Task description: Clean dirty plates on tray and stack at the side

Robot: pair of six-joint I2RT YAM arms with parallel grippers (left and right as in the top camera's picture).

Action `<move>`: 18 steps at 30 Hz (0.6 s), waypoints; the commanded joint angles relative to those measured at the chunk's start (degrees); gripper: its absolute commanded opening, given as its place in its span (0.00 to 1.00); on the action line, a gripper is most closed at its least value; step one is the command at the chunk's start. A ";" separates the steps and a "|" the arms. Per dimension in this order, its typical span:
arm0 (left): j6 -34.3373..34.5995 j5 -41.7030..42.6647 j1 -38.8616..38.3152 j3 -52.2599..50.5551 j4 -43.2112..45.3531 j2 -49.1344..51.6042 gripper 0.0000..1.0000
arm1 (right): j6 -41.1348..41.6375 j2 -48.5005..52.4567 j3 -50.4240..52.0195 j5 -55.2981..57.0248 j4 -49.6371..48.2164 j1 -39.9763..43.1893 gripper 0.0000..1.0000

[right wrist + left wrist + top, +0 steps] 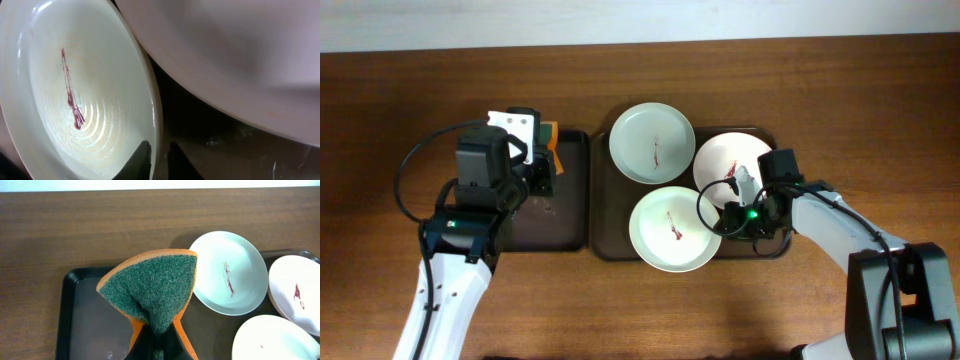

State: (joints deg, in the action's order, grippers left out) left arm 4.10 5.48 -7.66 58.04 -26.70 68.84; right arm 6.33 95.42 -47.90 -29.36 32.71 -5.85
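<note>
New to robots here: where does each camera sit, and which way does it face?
Overhead: fixed above the table, looking straight down on the tray, three plates, the left arm and right arm.
Left wrist: on the left arm, looking along the left fingers, which pinch a sponge, narrow tray beyond.
Right wrist: on the right arm, close over a smeared plate; the right fingers seem to straddle its rim.
Shared: overhead and left wrist both show the sponge and all three plates.
</note>
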 commanded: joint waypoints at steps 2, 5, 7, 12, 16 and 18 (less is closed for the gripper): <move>-0.31 -0.76 -0.07 1.27 0.57 -1.22 0.00 | 0.00 0.20 -0.92 -0.66 -0.02 -0.57 0.12; -0.31 -0.76 -0.07 1.27 0.55 -1.22 0.00 | 0.00 0.20 -0.92 -0.66 -0.15 -0.57 0.10; -0.31 -0.76 -0.07 1.27 0.55 -1.20 0.00 | 0.00 0.20 -0.92 -0.66 -0.17 -0.57 0.09; -0.31 -0.76 -0.07 1.25 0.46 -0.96 0.00 | 0.00 0.20 -0.92 -0.68 -0.20 -0.57 0.07; -0.31 -0.76 -0.07 1.03 -0.55 0.85 0.00 | 0.00 0.20 -0.92 -0.68 -0.17 -0.57 0.04; -0.28 -0.76 -0.07 1.03 -1.90 3.10 0.00 | 0.00 0.20 -0.92 -0.68 -0.15 -0.57 0.04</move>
State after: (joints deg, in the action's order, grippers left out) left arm 4.10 5.34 -7.66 58.04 -27.31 69.14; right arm 6.26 95.42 -47.90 -29.47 32.69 -5.85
